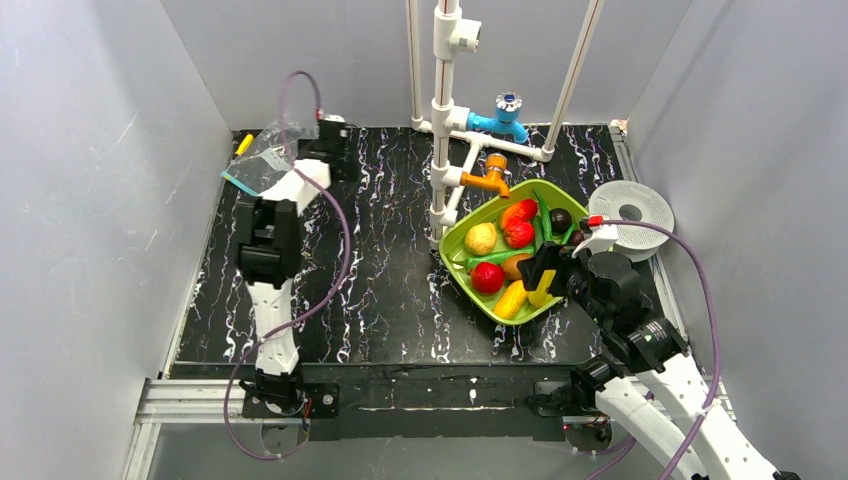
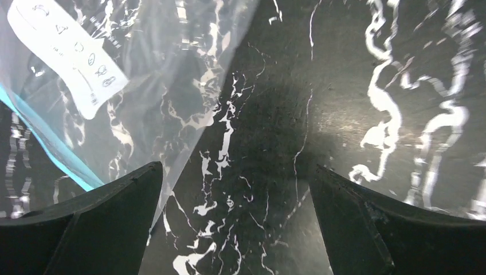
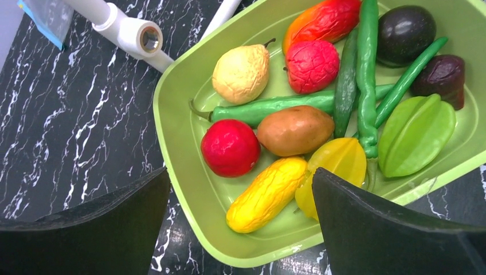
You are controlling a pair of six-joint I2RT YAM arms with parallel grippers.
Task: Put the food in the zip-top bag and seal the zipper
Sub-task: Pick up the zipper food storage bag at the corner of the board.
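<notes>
The clear zip-top bag (image 1: 262, 158) lies at the table's far left, its light-blue zipper (image 1: 238, 183) on the near side. In the left wrist view the bag (image 2: 160, 69) with its white label (image 2: 69, 51) and zipper (image 2: 51, 143) is on the left. My left gripper (image 1: 325, 142) (image 2: 238, 172) is open and empty, just right of the bag, low over the table. The food lies in a lime-green tray (image 1: 455, 240) (image 3: 172, 143): a yellow fruit (image 3: 266, 195), red apple (image 3: 230, 147), brown potato (image 3: 295, 130) and others. My right gripper (image 1: 540, 278) (image 3: 240, 175) is open over the tray's near edge.
A white pipe frame (image 1: 445, 120) with a blue tap (image 1: 505, 112) and an orange tap (image 1: 490, 180) stands behind the tray. A white round disc (image 1: 635, 215) lies at the right. A small yellow object (image 1: 243, 143) sits beside the bag. Grey walls enclose the table.
</notes>
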